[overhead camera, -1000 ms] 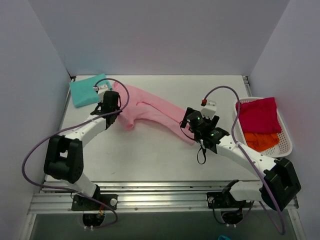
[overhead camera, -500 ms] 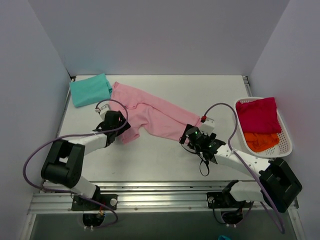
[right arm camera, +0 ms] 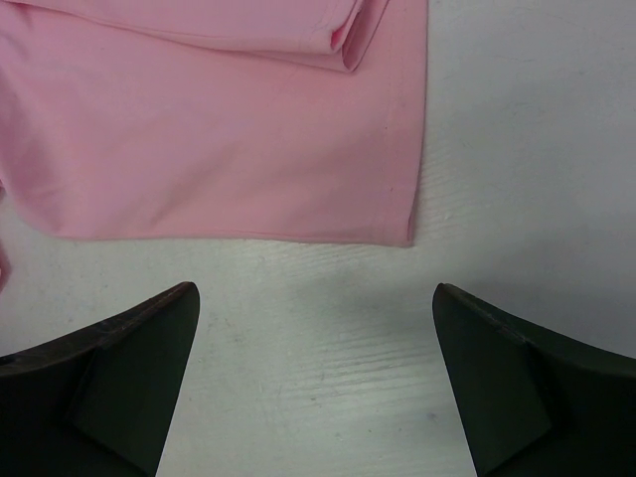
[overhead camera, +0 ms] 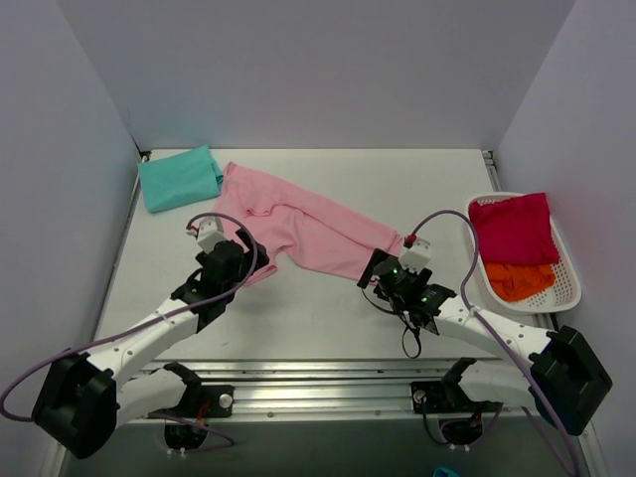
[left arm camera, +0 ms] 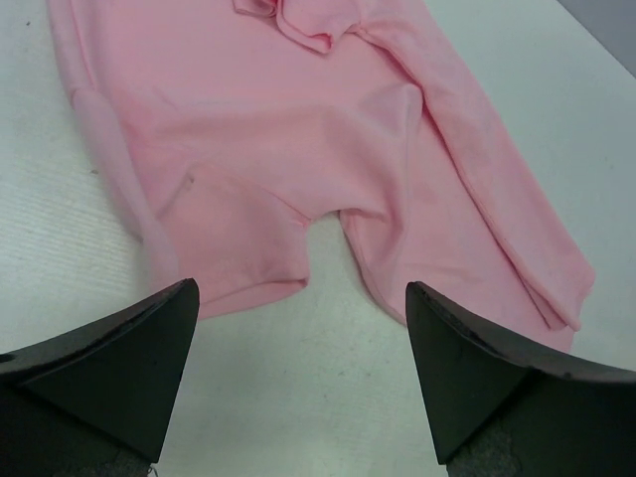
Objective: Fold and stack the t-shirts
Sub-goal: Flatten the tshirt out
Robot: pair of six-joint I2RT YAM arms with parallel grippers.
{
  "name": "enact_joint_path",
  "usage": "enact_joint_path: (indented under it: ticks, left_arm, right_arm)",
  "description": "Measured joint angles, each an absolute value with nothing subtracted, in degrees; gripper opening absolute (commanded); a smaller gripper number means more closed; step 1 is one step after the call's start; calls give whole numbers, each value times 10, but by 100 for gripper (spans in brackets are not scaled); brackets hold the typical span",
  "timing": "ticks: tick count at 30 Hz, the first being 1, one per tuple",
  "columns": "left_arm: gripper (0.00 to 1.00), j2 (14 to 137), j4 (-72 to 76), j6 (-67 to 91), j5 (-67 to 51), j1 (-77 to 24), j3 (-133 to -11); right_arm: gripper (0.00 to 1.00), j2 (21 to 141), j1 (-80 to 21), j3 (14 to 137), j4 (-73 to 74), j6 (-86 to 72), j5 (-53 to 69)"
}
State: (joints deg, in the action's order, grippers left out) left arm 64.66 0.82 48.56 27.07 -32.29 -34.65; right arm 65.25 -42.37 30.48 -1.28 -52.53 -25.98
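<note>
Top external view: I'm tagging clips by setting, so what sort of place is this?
Probably a lab robot cell: a white table boxed in by plain grey walls, left arm and right arm bolted to a metal rail, t-shirts waiting in a mesh basket.

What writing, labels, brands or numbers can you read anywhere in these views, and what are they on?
None can be read.
The pink t-shirt, teal t-shirt, red t-shirt and orange t-shirt are plain, and the basket shows no print.
The left wrist's white block and the right wrist's white block are too small to show markings.
</note>
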Motion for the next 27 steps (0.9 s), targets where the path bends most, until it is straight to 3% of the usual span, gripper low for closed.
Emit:
enact_joint_path:
  ticks: [9, 18, 19, 20, 22, 24, 27]
  left_arm:
    - [94, 589, -45, 517, 309, -342, -247]
    - [93, 684, -10, 518, 331, -342, -261]
    - [89, 696, 3, 517, 332, -342, -262]
    - [65, 710, 14, 517, 333, -342, -264]
    - [27, 739, 38, 516, 337, -342, -269]
    - [3, 771, 56, 511, 340, -342, -276]
    - [2, 799, 72, 507, 338, -342, -284]
  right_arm:
    - [100, 649, -424, 281, -24, -536, -265]
    - [100, 649, -424, 278, -24, -539, -271]
    - [100, 649, -423, 278, -24, -539, -273]
    - [100, 649, -423, 278, -25, -539, -275]
    - [100, 649, -418, 276, -28, -539, -278]
    - [100, 650, -409, 268, -44, -539, -276]
    - [100, 670, -370, 248, -90, -537, -254]
